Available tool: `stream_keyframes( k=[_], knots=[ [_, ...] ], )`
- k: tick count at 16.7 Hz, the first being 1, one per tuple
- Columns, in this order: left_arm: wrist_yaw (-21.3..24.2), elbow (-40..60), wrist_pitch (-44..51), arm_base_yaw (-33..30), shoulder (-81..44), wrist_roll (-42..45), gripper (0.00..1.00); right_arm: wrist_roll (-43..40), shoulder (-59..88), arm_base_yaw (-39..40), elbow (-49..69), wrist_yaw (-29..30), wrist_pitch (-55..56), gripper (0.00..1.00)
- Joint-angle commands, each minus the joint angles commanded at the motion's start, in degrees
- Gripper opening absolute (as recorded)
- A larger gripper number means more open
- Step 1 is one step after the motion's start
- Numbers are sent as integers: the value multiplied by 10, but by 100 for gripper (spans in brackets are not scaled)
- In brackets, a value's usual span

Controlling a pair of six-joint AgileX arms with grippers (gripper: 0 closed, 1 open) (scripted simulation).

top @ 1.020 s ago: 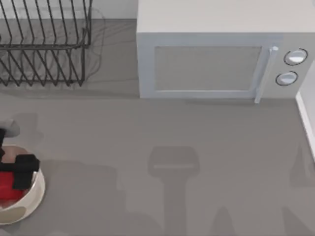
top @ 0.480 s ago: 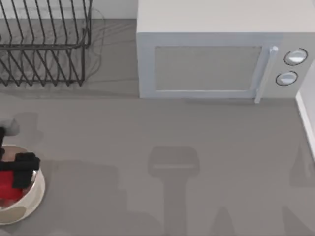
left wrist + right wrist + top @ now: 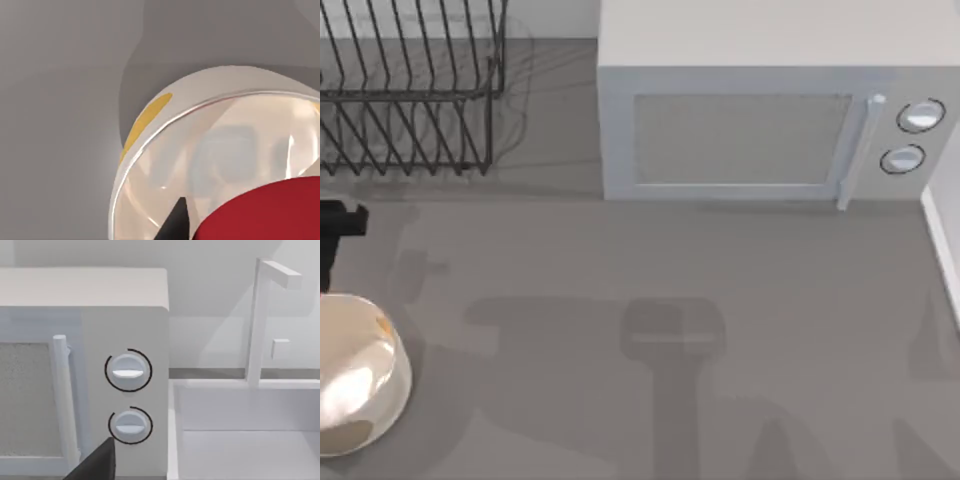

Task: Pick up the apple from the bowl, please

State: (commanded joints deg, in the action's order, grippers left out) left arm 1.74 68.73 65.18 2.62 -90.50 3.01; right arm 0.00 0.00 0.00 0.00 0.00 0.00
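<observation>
Now, from above, the left claw hangs at the table's left edge just behind the bowl, while in the left wrist view the apple sits close under it, lifted above the bowl's shiny inside, seemingly gripped.

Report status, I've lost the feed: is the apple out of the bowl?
Left tool shut on apple, up beside bowl. Apple out of bowl. Right tool parked facing microwave. Nothing in the way.
</observation>
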Motion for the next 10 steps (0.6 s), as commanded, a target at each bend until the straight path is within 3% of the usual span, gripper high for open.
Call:
stream_keyframes(
  k=[5,10],
  knots=[
    [0,205,228,-3,21,-4,0,0,0,0,0,0,0,100],
    [-1,294,319,-5,41,-6,0,0,0,0,0,0,0,100]
  ],
)
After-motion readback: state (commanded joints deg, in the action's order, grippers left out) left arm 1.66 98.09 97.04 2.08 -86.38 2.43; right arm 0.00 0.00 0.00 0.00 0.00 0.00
